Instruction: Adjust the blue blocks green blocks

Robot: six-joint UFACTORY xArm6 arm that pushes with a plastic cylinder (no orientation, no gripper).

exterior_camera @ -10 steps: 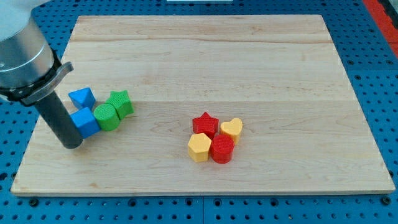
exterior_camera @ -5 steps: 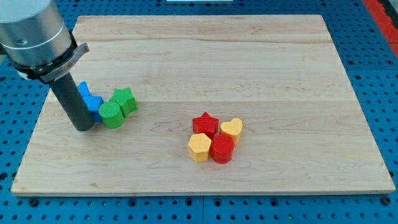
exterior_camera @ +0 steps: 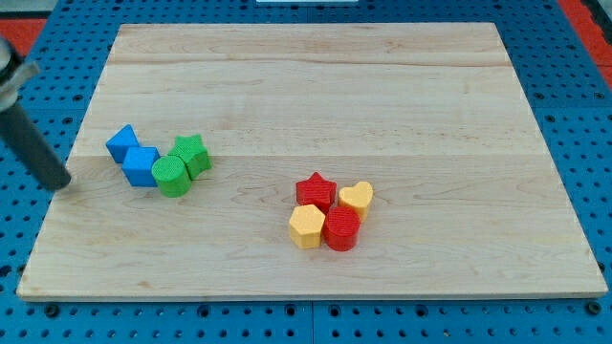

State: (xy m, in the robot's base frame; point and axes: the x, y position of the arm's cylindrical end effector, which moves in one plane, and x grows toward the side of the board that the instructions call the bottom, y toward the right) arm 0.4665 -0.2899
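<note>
Two blue blocks lie at the board's left: one blue block (exterior_camera: 122,141) at the far left and a blue cube (exterior_camera: 142,165) just below and right of it. A green cylinder (exterior_camera: 171,176) touches the cube's right side, and a green star (exterior_camera: 191,153) sits just above and right of the cylinder. The four form a tight cluster. My tip (exterior_camera: 60,182) is at the view's left edge, off the board's left side, well left of the blue blocks and touching none.
A second cluster sits right of centre: a red star (exterior_camera: 316,190), a yellow heart (exterior_camera: 357,199), a yellow hexagon (exterior_camera: 307,225) and a red cylinder (exterior_camera: 341,228). The wooden board (exterior_camera: 316,86) lies on a blue pegboard.
My tip pushed the blue cube up and right against the other blue block and the green cylinder, then drew away to the left, off the board. The red and yellow cluster has not moved.
</note>
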